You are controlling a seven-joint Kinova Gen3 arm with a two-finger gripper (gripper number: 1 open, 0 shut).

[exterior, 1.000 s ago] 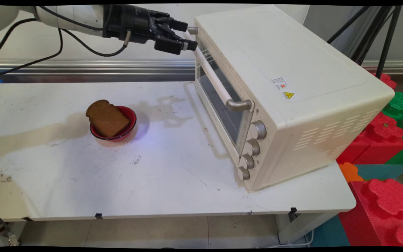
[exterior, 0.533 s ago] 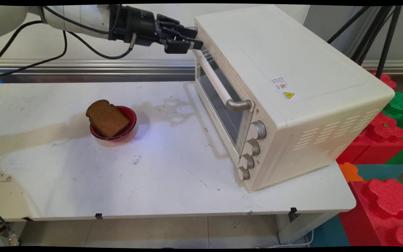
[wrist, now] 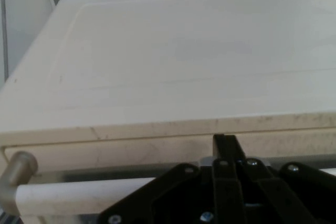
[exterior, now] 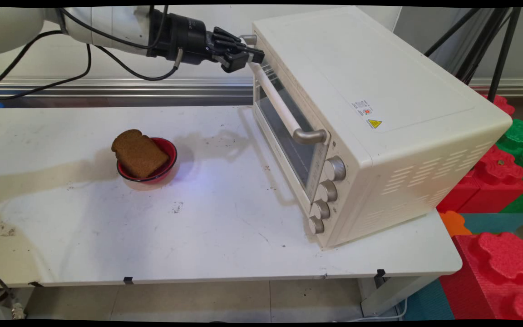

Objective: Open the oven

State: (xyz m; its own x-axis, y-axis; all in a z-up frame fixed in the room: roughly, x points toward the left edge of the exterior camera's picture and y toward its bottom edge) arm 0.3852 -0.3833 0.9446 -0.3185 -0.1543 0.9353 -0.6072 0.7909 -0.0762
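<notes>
Pressing against the far end of the door handle [exterior: 276, 97] of the cream toaster oven [exterior: 379, 118] at the desk's [exterior: 198, 236] right side, the tool [exterior: 256, 55] is seen with fingers drawn together; nothing is held.

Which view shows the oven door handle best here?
The main view: the handle runs in full across the toaster oven door, with the claw at its far end. The hand view catches only one end, behind the claw's linkage.
</notes>
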